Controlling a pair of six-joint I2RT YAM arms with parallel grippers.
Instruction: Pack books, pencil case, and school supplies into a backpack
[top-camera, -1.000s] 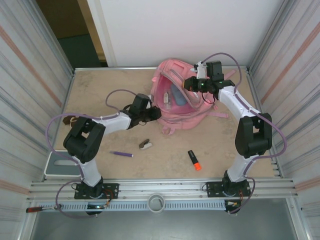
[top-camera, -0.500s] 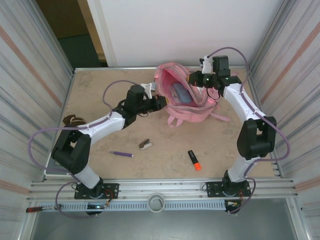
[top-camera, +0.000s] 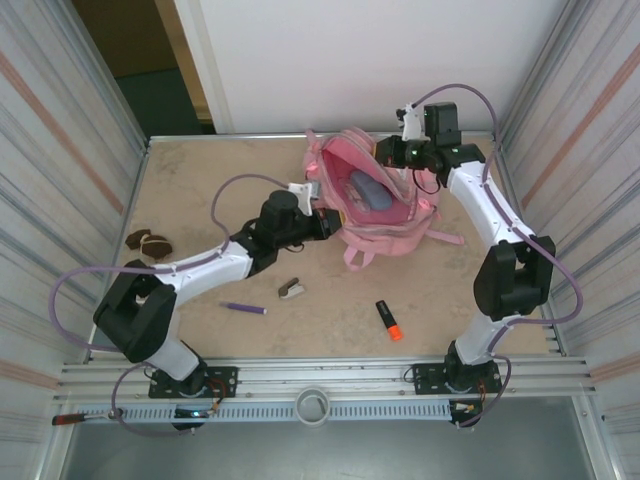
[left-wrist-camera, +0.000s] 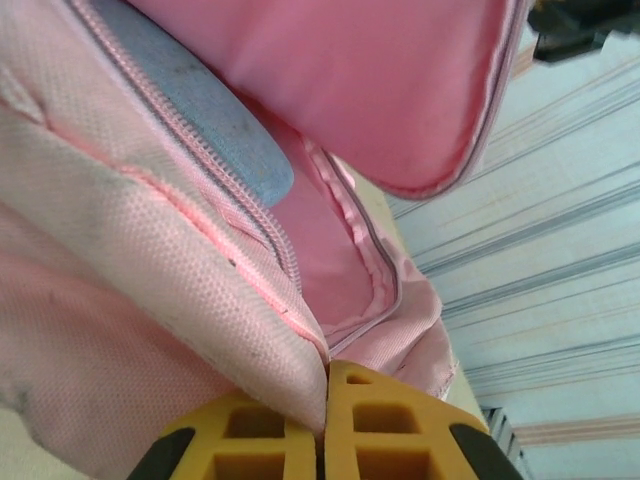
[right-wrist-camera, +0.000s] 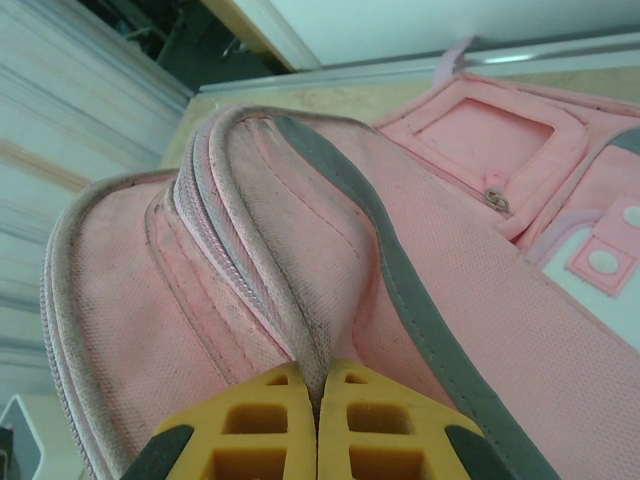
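Note:
The pink backpack (top-camera: 385, 225) stands at the back centre with its main pocket held wide. The blue-grey pencil case (top-camera: 365, 190) lies inside it, and its end (left-wrist-camera: 215, 130) pokes past the zip in the left wrist view. My left gripper (top-camera: 328, 222) is shut on the backpack's left rim (left-wrist-camera: 290, 370). My right gripper (top-camera: 385, 152) is shut on the far rim fabric (right-wrist-camera: 320, 350). On the table lie the purple pen (top-camera: 243, 308), the white-and-brown stapler-like piece (top-camera: 291, 290) and the orange-and-black highlighter (top-camera: 388, 320). The books are hidden.
A brown-and-white lump (top-camera: 148, 242) with a cord lies at the table's left side. Ribbed metal walls close in both sides. A pink strap (top-camera: 445, 237) trails right of the backpack.
Both grippers have pulled the backpack's rims apart, so the pocket gapes wider. The left gripper moved right and back with the rim; the backpack shifted slightly right.

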